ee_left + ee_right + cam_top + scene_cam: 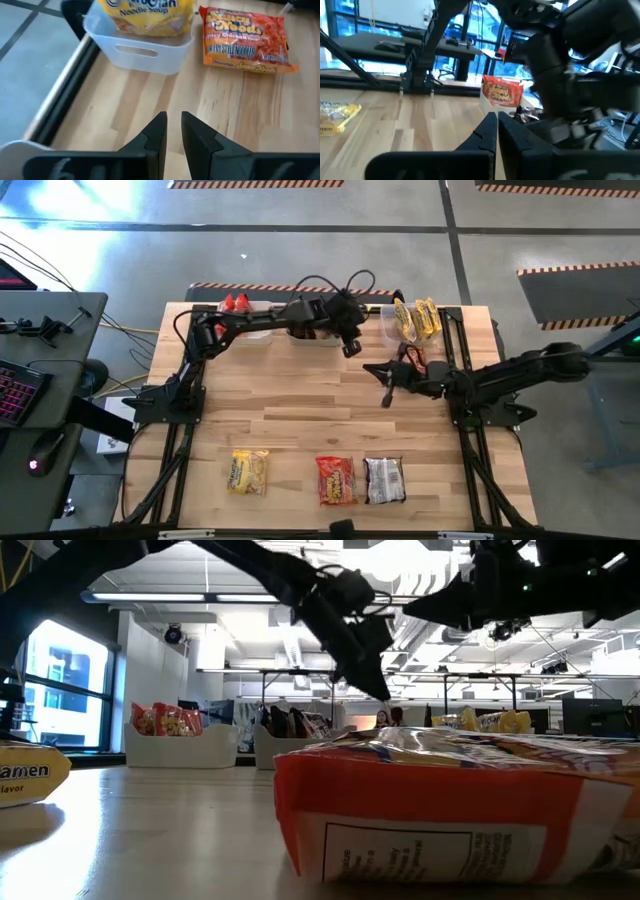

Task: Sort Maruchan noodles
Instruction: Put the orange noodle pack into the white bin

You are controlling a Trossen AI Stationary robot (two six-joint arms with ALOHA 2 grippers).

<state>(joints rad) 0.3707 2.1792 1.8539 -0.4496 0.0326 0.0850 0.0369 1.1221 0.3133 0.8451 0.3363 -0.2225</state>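
The table [300,420] carries three pale bins along its far edge. The left bin [250,315] holds red packets [235,303], the middle bin [310,335] sits mostly under the left arm, and the right bin [400,325] holds yellow packets [418,318].

The left gripper [350,345] hangs beside the middle bin, its jaws nearly together with only a thin gap and nothing between them. In its wrist view a red-orange packet [245,40] lies flat on the wood beside a bin of yellow packets, well ahead of the fingertips [159,122].

The right gripper [385,385] hovers over the mid-table, jaws closed and empty as far as its wrist view shows.

Three packets lie in a row along the near edge, well apart from both grippers: yellow [248,471], red [336,479] and silver [383,480], the last two almost touching.
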